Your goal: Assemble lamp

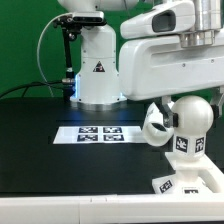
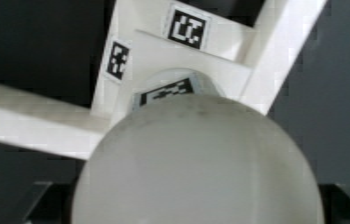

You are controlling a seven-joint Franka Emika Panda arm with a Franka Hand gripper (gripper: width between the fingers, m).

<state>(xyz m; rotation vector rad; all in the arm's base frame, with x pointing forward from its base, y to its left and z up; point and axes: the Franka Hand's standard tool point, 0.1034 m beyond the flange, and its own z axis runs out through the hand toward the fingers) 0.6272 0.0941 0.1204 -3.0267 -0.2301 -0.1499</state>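
Beyond the marker board's (image 1: 100,133) end toward the exterior view's right, the claw (image 1: 190,100) is clamped around the round bulb (image 1: 193,118), which stands upright with its tagged neck over the angular base block (image 1: 192,183). Between the marker board and that bulb, the shade (image 1: 152,122) rests on the counter (image 1: 40,140), just beside the bulb.

No words or numbers are coming through legibly. A black triangular warning sign (image 1: 99,68) is showing on the robot pedestal (image 1: 97,90), upper middle of the frame. Unreadable black-and-white square tags are sitting on the marker board (image 1: 100,133) at centre, and on the bulb (image 1: 190,118), shade (image 1: 153,122) and lamp base (image 1: 192,183) at lower right.
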